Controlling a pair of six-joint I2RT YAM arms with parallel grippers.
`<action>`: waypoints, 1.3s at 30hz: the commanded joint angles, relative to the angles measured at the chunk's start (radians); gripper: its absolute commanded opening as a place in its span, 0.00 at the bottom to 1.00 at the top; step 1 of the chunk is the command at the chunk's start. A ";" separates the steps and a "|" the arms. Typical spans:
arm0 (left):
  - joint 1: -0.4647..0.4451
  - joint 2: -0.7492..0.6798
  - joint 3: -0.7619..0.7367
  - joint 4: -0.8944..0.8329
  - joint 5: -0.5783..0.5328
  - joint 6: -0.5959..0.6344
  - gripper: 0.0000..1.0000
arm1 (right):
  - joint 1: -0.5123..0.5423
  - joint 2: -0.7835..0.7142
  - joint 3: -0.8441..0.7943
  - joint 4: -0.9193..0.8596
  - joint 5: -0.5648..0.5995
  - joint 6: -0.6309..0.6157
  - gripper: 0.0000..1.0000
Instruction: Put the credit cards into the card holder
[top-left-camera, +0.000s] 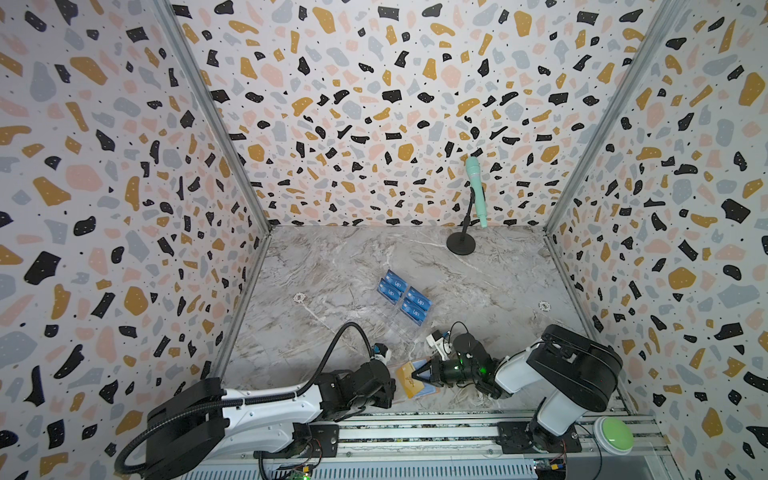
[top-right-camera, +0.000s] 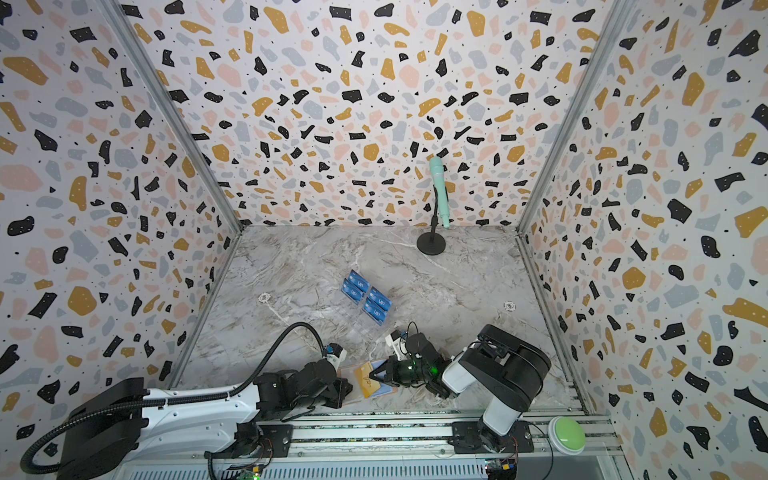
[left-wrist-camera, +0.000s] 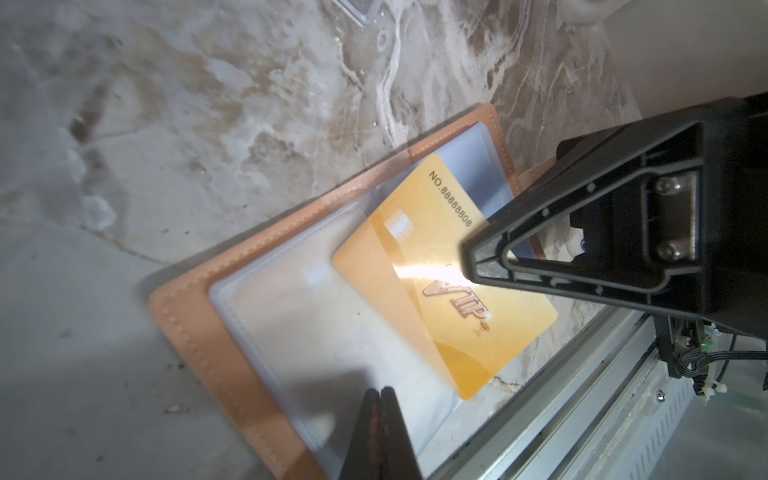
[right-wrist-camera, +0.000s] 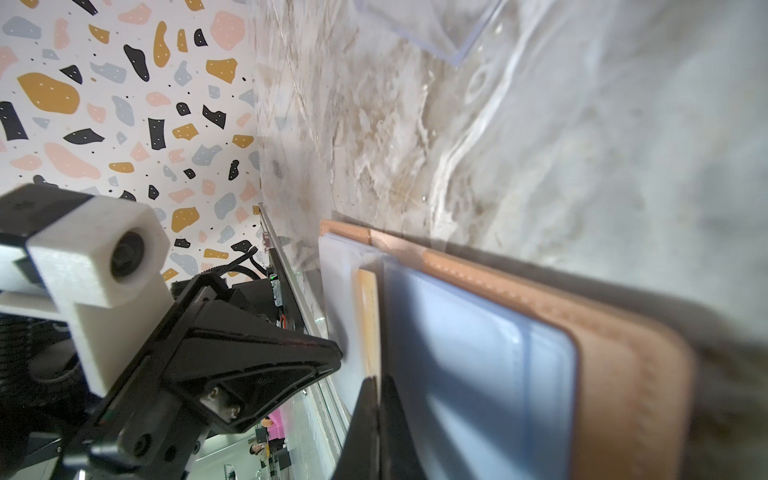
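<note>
Right fingers (right-wrist-camera: 363, 424) clamped on gold card (left-wrist-camera: 449, 291), left fingers (left-wrist-camera: 368, 440) together against clear sleeve (left-wrist-camera: 291, 332) | card holder (left-wrist-camera: 187, 332) open, near edge, middle | card's skewed, so it could jam or buckle that sleeve imo

White-shelled arms (top-left-camera: 266, 409), black joints, ribbed black cable (top-left-camera: 349, 324)

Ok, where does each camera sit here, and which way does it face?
Top views: high over the front rail, looking down on the marble table and back wall; both arms show.
Left wrist: on the left arm, looking down on the open card holder; its shut left end effector shows, with the right end effector opposite.
Right wrist: low over the table, facing the left arm; the right end effector pinches the gold card edge-on.
Shared: both wrist views show holder and card.
</note>
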 joint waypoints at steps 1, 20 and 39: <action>-0.005 -0.009 -0.012 -0.031 -0.011 -0.011 0.00 | 0.006 0.007 0.009 -0.007 0.020 -0.015 0.00; -0.007 -0.023 -0.023 -0.030 -0.008 -0.019 0.00 | 0.009 0.062 0.030 0.057 0.016 -0.041 0.00; 0.019 -0.176 0.082 -0.162 -0.147 -0.145 0.29 | 0.071 -0.120 0.182 -0.528 0.147 -0.246 0.26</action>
